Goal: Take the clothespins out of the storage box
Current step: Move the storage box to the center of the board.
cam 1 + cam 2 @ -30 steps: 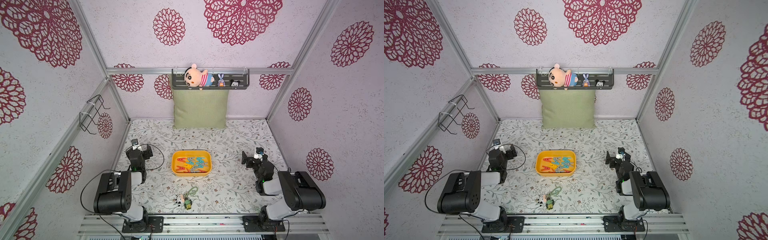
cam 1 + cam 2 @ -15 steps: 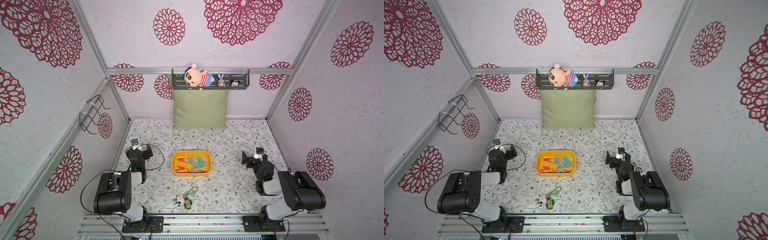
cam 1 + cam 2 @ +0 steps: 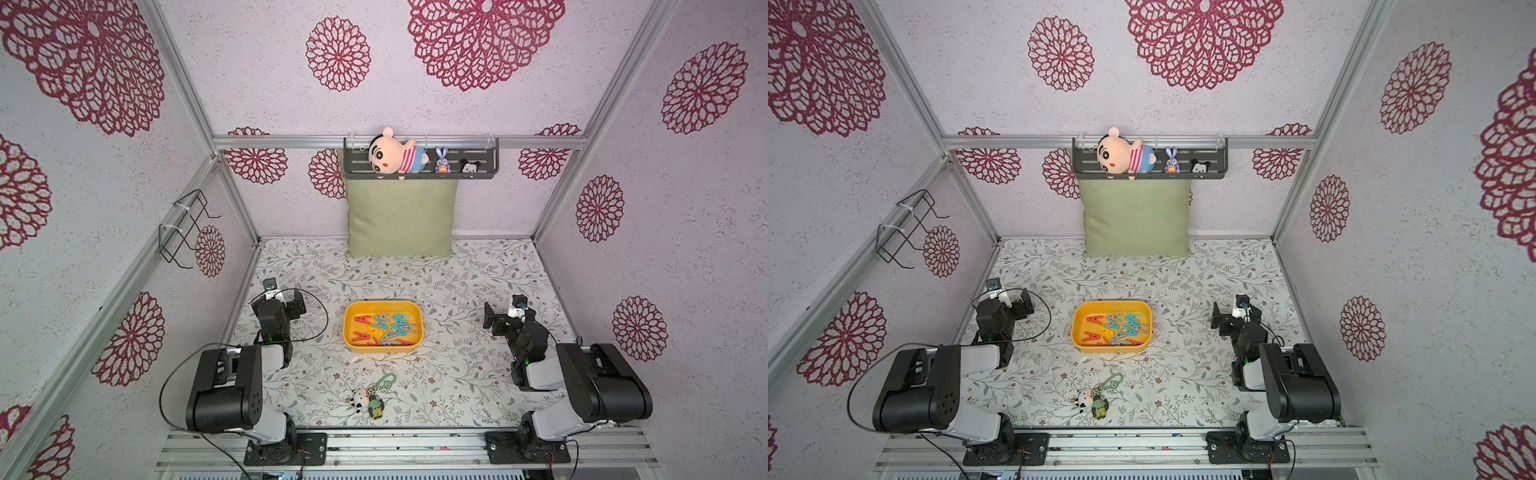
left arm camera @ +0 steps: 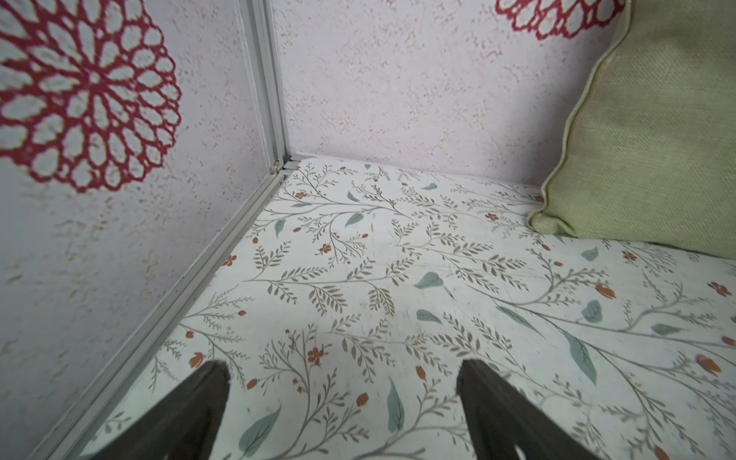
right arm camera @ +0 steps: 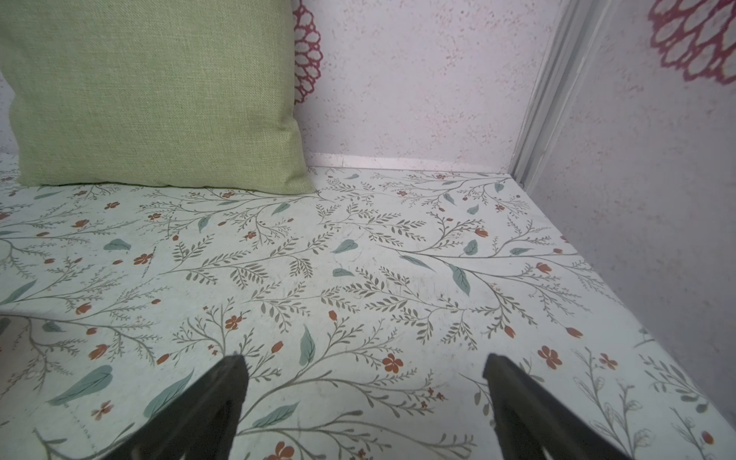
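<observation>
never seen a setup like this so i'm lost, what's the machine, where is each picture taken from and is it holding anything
It is a robot with two arms, the left arm and the right arm, mounted at the near edge of a flowery table. Both top views look down on the whole booth. The other two pictures come from cameras on the wrists, looking past the dark tips of the left gripper and the right gripper. Both are open and hold nothing. On the table sits a yellow tray of coloured clothespins, a toy keychain nearer the arms, and a green cushion against the back wall.
</observation>
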{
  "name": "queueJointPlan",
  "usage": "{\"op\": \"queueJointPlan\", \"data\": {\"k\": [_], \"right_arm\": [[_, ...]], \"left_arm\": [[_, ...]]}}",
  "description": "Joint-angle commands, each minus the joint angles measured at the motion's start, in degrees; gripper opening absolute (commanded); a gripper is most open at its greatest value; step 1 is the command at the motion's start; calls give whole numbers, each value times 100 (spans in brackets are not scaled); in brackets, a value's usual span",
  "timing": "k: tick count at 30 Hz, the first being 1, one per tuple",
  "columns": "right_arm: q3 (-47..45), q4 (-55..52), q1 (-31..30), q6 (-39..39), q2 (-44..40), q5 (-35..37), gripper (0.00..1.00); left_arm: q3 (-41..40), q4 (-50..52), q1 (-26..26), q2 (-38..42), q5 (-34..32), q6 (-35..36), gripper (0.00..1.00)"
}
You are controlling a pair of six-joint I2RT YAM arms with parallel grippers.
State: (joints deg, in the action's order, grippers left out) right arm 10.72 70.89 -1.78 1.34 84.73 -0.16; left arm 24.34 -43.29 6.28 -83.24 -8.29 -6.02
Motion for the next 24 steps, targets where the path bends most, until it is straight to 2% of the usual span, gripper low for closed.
{"op": "queueJointPlan", "data": {"k": [1, 3, 5, 8, 10, 13, 18, 21, 24], "right_arm": [[616, -1629, -120, -447, -1252, 630, 99], [1300, -3526, -105, -1456, -1908, 1174, 99], [1672, -4818, -80, -2848, -2298, 1665, 99], [1534, -4908, 64, -2919, -2847, 781, 99], [1688, -5292, 47, -3201, -3002, 339, 99], [2175, -6241, -294, -3430, -2932, -171, 99], [3441, -8193, -2003, -3036, -2437, 861, 94], [4175, -9046, -2681, -2690, -1833, 795, 85], [4874, -9636, -3428, -2306, -1206, 817, 82]], "left_arm": [[526, 1669, 23, 1124, 430, 348, 97], [1501, 3375, 31, 1344, 441, 546, 97], [2703, 5533, 40, 1152, 843, 819, 97], [4187, 8049, -3, 468, 1763, 1239, 97], [4709, 9005, -71, 100, 1979, 1286, 97], [4861, 9603, -272, -147, 2203, 1356, 97], [4443, 9483, -757, 33, 2394, 1431, 97], [4292, 9279, -977, 1, 2535, 1297, 97], [4238, 9192, -1143, -173, 2727, 1105, 98]]}}
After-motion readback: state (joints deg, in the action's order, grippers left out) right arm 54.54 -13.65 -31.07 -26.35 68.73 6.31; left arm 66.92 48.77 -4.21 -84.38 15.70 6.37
